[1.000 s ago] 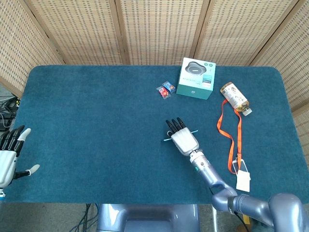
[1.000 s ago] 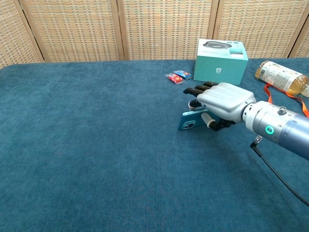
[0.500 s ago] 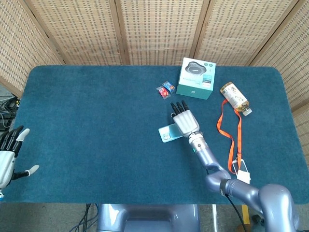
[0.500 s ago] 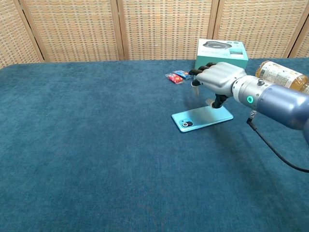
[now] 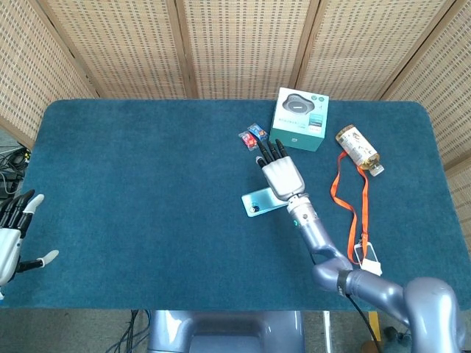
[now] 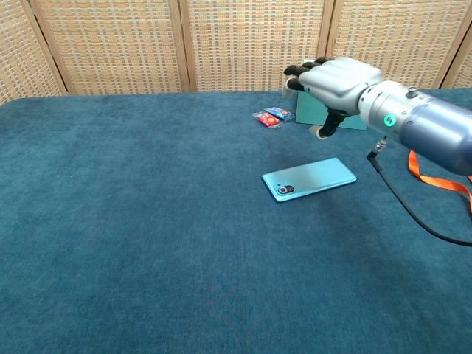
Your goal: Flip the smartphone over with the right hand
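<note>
A light blue smartphone (image 6: 310, 178) lies flat on the blue table, back side up with its camera lens toward the left; the head view shows the smartphone (image 5: 257, 203) partly under my right arm. My right hand (image 6: 333, 82) hovers well above and behind the phone, holding nothing, fingers extended and slightly curled. In the head view the right hand (image 5: 280, 172) points toward the far edge. My left hand (image 5: 12, 232) rests open at the table's near left edge, far from the phone.
A teal product box (image 5: 298, 119) stands at the back, with a small red and blue packet (image 5: 252, 136) to its left. A bottle (image 5: 358, 148) lies on its side at the right, and an orange lanyard (image 5: 354, 202) with a card trails toward the front.
The right hand let go of the phone, which dropped flat with its back up. The hand then rose and drew back toward the teal box. The left hand stayed put.
</note>
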`<state>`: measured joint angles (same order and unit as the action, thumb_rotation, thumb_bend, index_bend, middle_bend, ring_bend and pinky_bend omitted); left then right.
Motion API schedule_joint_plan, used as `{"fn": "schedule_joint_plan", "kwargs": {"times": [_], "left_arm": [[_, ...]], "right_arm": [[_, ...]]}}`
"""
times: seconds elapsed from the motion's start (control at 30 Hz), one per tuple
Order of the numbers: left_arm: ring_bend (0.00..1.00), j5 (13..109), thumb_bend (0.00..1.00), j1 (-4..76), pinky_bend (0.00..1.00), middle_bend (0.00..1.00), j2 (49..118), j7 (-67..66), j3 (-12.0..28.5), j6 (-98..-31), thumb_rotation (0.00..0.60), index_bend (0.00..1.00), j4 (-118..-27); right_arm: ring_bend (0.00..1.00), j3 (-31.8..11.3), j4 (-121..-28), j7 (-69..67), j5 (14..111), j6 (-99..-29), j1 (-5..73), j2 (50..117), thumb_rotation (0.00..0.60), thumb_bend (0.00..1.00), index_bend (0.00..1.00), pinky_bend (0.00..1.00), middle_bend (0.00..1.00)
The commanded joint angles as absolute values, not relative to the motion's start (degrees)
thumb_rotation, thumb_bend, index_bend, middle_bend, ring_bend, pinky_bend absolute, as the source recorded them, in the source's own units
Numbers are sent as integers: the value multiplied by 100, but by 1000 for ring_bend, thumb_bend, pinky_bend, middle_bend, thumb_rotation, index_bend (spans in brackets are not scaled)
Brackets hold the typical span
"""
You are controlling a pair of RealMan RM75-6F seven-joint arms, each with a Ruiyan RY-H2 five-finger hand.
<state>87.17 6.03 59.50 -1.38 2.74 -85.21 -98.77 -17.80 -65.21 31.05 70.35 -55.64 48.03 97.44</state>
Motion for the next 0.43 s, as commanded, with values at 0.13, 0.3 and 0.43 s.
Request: {"fn": "schedule_joint_plan", "kwargs": {"times": [0.13, 0.3, 0.43], "left_arm": [[0, 8839, 0, 562, 0, 0, 5989, -178, 216, -8601, 600, 0, -9831], [0, 9066, 0, 520, 0, 0, 6012, -160, 133, -8719, 600, 0, -9796], [0, 9223, 0, 465, 0, 0, 6044, -184, 63, -8830, 600, 0, -9766]], "right_arm": [[0, -1191, -8115, 2046, 7756, -6935, 3463, 8171, 600, 38, 0, 0, 0], [0, -778, -8892, 1533, 7847, -7455, 2676, 7316, 600, 0, 0, 0, 0], [0, -545, -9146, 1026, 8021, -7923, 2190, 6989, 600, 0, 0, 0, 0]]}}
